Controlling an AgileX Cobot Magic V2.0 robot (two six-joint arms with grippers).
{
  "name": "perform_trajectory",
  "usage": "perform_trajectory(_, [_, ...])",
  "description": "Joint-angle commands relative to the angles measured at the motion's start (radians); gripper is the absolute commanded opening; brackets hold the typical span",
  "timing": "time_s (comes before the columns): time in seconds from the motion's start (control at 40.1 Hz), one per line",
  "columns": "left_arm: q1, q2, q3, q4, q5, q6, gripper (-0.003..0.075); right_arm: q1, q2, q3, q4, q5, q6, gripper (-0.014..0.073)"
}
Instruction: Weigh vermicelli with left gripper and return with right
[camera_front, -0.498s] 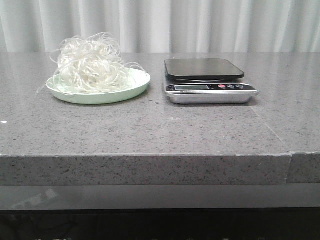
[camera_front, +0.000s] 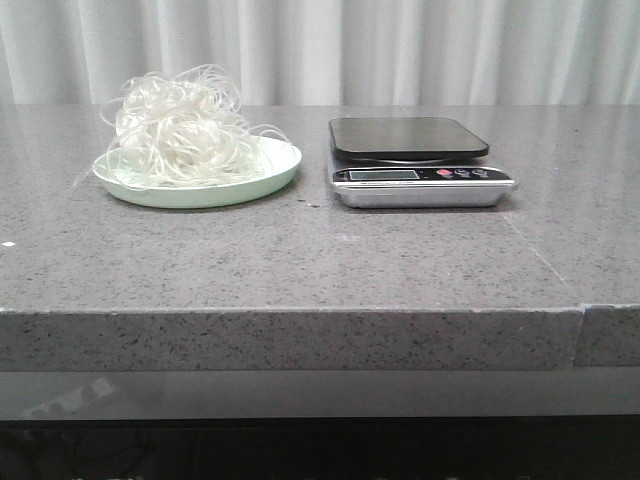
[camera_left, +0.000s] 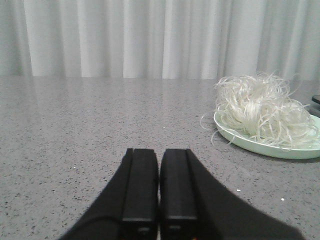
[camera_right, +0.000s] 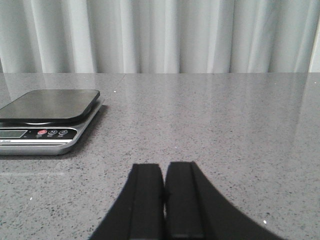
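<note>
The vermicelli (camera_front: 180, 128), a fluffy white tangle of thin strands, sits on a pale green round plate (camera_front: 262, 184) at the table's back left. It also shows in the left wrist view (camera_left: 260, 110) on the plate (camera_left: 280, 148). A digital kitchen scale (camera_front: 415, 158) with a bare black platform stands to the plate's right, and shows in the right wrist view (camera_right: 47, 120). My left gripper (camera_left: 159, 152) is shut and empty, low over the table, apart from the plate. My right gripper (camera_right: 164, 167) is shut and empty, to the right of the scale. Neither gripper shows in the front view.
The grey speckled stone table (camera_front: 320, 260) has a front edge and a seam near its right end (camera_front: 582, 310). A white curtain (camera_front: 400, 50) hangs behind the table.
</note>
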Motion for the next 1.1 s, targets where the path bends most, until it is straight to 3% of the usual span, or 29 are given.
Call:
perform_trajectory(0.0, [-0.004, -0.024, 0.04, 0.001, -0.068, -0.005, 0.0157, -0.003, -0.015, -0.004, 0.0, -0.086, -0.008, 0.0178])
perform_trajectory(0.199, [-0.006, -0.024, 0.017, -0.001, -0.185, -0.005, 0.0157, -0.003, -0.015, -0.035, 0.0, -0.121, -0.008, 0.0178])
perform_trajectory(0.274, [-0.006, -0.024, -0.038, -0.001, -0.166, -0.005, 0.0157, -0.003, -0.015, -0.082, 0.0, -0.106, -0.008, 0.0178])
perform_trajectory(0.648, [-0.006, 0.124, -0.487, 0.021, 0.193, -0.005, 0.0157, -0.003, 0.072, -0.468, 0.0, 0.235, -0.008, 0.0178])
perform_trajectory(0.872, [-0.006, 0.349, -0.693, 0.021, 0.323, -0.005, 0.0157, -0.003, 0.297, -0.716, 0.001, 0.521, -0.008, 0.0178])
perform_trajectory(1.071, [-0.006, 0.51, -0.767, 0.021, 0.413, -0.005, 0.0157, -0.003, 0.498, -0.871, 0.005, 0.695, -0.008, 0.0178])
